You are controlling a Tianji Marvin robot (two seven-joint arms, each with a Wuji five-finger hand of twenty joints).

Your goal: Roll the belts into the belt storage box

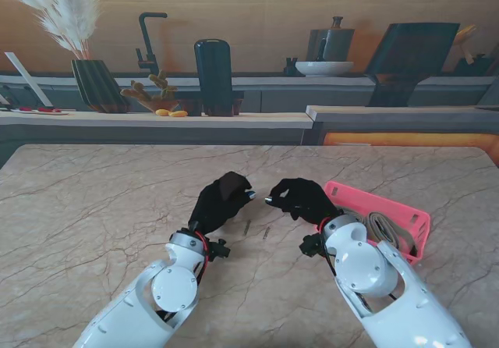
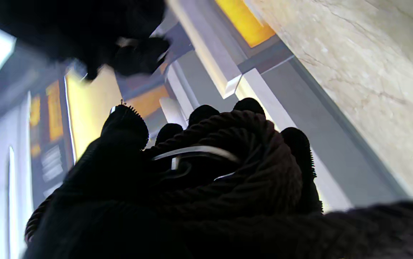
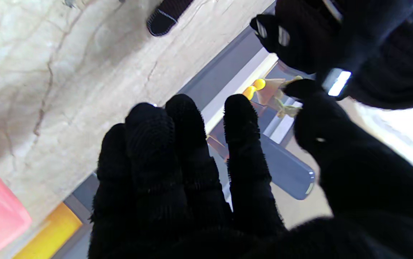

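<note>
Marble tabletop (image 1: 93, 207) spreads before a kitchen counter; from the stand view, the left hand (image 1: 221, 200) is raised mid-table, curled around a dark coiled belt (image 1: 231, 186), likely to keep the roll tight. The right hand (image 1: 300, 198) faces it, fingertips close, and the pink belt storage box (image 1: 405, 217) lies just right of it with a tan belt (image 1: 383, 229) already inside. Left wrist view: the fingers (image 2: 123, 129) clench the braided coil (image 2: 249, 172). Right wrist view: the right fingers (image 3: 188, 136) are spread, gripping nothing, thumb near a metal tip (image 3: 337, 82).
</note>
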